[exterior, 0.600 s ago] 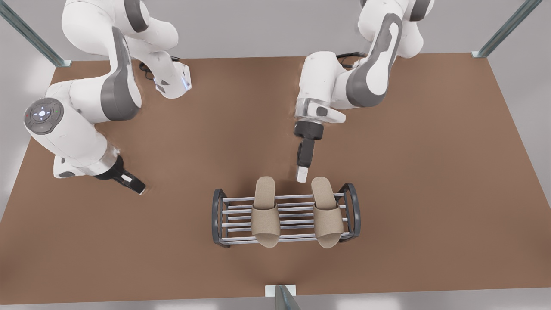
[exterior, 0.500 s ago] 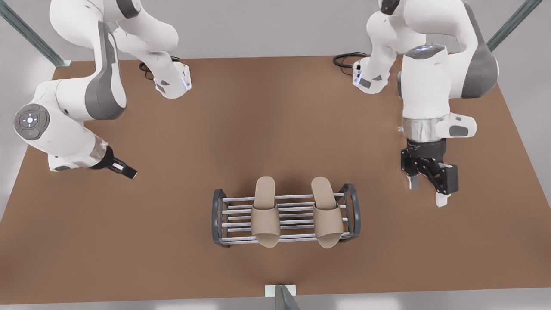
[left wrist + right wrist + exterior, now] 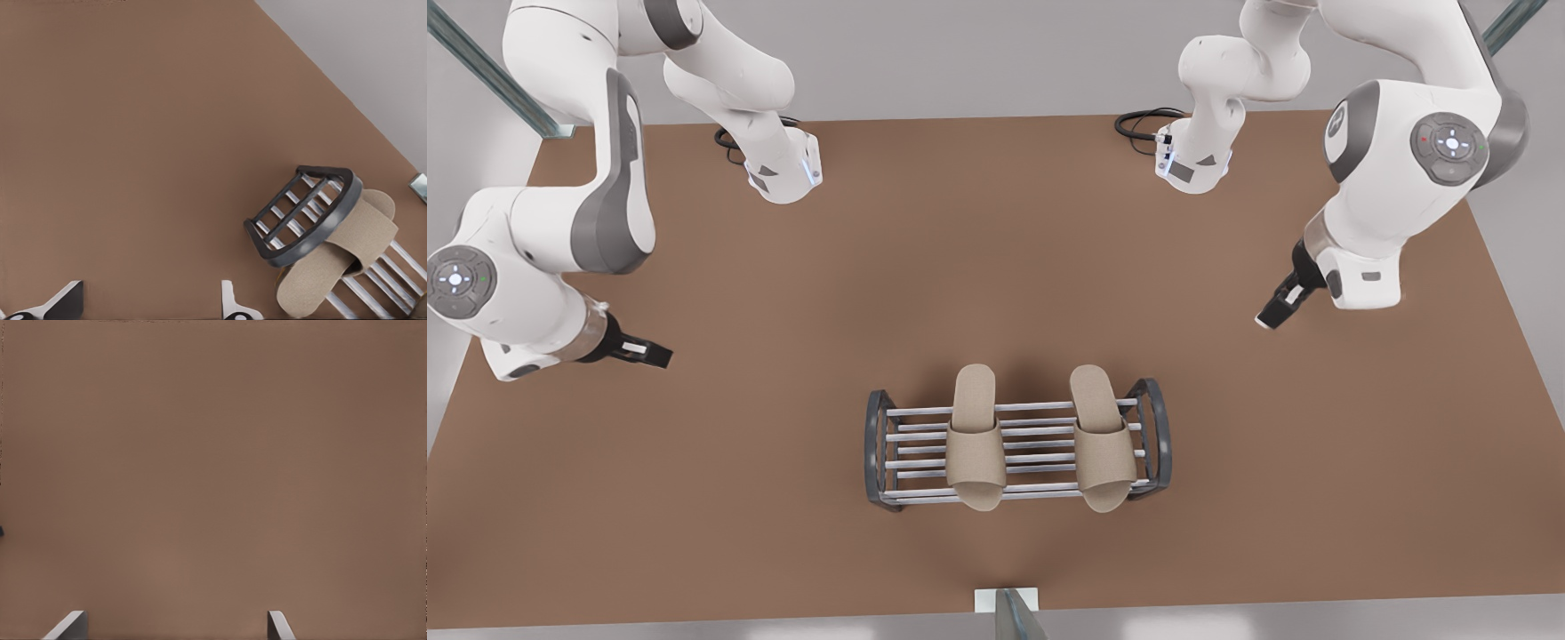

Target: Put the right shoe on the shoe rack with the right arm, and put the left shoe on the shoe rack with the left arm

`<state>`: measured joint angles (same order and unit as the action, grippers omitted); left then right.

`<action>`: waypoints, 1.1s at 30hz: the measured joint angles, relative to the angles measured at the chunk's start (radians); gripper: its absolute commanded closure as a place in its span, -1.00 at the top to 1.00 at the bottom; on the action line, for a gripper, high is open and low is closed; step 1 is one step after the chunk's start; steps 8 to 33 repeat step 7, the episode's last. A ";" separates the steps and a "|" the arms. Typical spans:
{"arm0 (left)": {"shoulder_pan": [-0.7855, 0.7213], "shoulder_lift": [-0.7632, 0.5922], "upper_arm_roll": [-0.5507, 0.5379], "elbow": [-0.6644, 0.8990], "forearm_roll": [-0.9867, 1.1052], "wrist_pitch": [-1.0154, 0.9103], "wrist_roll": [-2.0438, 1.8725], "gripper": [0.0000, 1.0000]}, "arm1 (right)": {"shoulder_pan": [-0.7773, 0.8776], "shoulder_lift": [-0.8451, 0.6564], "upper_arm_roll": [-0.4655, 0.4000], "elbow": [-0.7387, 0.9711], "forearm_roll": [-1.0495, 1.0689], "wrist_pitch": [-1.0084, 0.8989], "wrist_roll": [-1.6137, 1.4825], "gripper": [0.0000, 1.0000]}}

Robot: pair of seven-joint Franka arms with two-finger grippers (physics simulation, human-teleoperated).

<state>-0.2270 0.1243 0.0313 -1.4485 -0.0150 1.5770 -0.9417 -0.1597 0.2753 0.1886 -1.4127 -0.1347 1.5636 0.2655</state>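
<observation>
The shoe rack [image 3: 876,444] stands at the table's front middle, its dark end frame [image 3: 313,227] close in the left wrist view. Two beige slippers lie across its bars, toes toward the front edge. The left shoe [image 3: 975,437] is on the front view's left half and also appears as a slipper [image 3: 333,260] beyond the end frame. The right shoe [image 3: 1100,436] lies on the other half. My left gripper [image 3: 660,356] [image 3: 148,308] hovers open and empty far off the rack, toward the front view's left. My right gripper [image 3: 1268,318] [image 3: 175,628] is open and empty over bare table at the front view's right.
The brown table [image 3: 996,222] stretches wide around the rack. Both arm bases [image 3: 783,173] [image 3: 1192,164] stand at the back edge with black cables [image 3: 1138,123]. Metal frame posts [image 3: 489,71] rise at the corners, and a bracket [image 3: 1005,604] sits at the front edge.
My right gripper swung from just behind the rack out to the front view's right and lifted back. My left gripper drew farther toward the front view's left. Both slippers stayed put.
</observation>
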 measured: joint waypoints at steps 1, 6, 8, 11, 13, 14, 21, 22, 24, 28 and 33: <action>-0.002 0.000 0.000 0.000 -0.001 -0.007 0.050 1.00 | 0.002 0.000 0.001 0.001 -0.001 0.000 -0.011 1.00; -0.040 0.053 0.011 0.034 0.011 -0.008 0.260 1.00 | 0.016 -0.001 0.010 0.004 -0.003 -0.001 -0.059 1.00; -0.042 0.055 0.011 0.036 0.013 -0.007 0.295 1.00 | 0.016 -0.001 0.010 0.004 -0.002 -0.001 -0.068 1.00; -0.042 0.055 0.011 0.036 0.013 -0.007 0.295 1.00 | 0.016 -0.001 0.010 0.004 -0.002 -0.001 -0.068 1.00; -0.042 0.055 0.011 0.036 0.013 -0.007 0.295 1.00 | 0.016 -0.001 0.010 0.004 -0.002 -0.001 -0.068 1.00; -0.042 0.055 0.011 0.036 0.013 -0.007 0.295 1.00 | 0.016 -0.001 0.010 0.004 -0.002 -0.001 -0.068 1.00; -0.042 0.055 0.011 0.036 0.013 -0.007 0.295 1.00 | 0.016 -0.001 0.010 0.004 -0.002 -0.001 -0.068 1.00; -0.042 0.055 0.011 0.036 0.013 -0.007 0.295 1.00 | 0.016 -0.001 0.010 0.004 -0.002 -0.001 -0.068 1.00; -0.042 0.055 0.011 0.036 0.013 -0.007 0.295 1.00 | 0.016 -0.001 0.010 0.004 -0.002 -0.001 -0.068 1.00; -0.042 0.055 0.011 0.036 0.013 -0.007 0.295 1.00 | 0.016 -0.001 0.010 0.004 -0.002 -0.001 -0.068 1.00; -0.042 0.055 0.011 0.036 0.013 -0.007 0.295 1.00 | 0.016 -0.001 0.010 0.004 -0.002 -0.001 -0.068 1.00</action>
